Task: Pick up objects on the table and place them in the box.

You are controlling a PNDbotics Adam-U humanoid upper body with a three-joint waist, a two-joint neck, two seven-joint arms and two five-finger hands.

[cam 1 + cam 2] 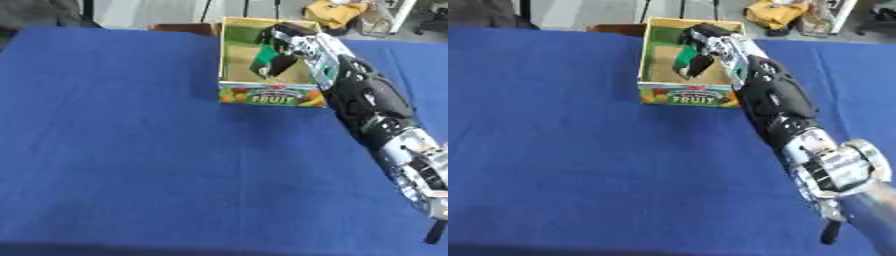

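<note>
A cardboard box (269,95) with a "FRUIT" label on its front wall stands at the far middle of the blue table. My right arm reaches in from the lower right, and my right hand (289,40) hangs over the inside of the box. Its dark fingers (701,64) curl down around a green object (681,57), which sits within the box walls, above the brown floor. How the object rests is hidden by the hand. My left hand shows in neither view.
The blue cloth (114,140) covers the whole table. A brown item (181,27) lies just left of the box at the table's far edge. A yellow bag (337,12) sits on the floor beyond.
</note>
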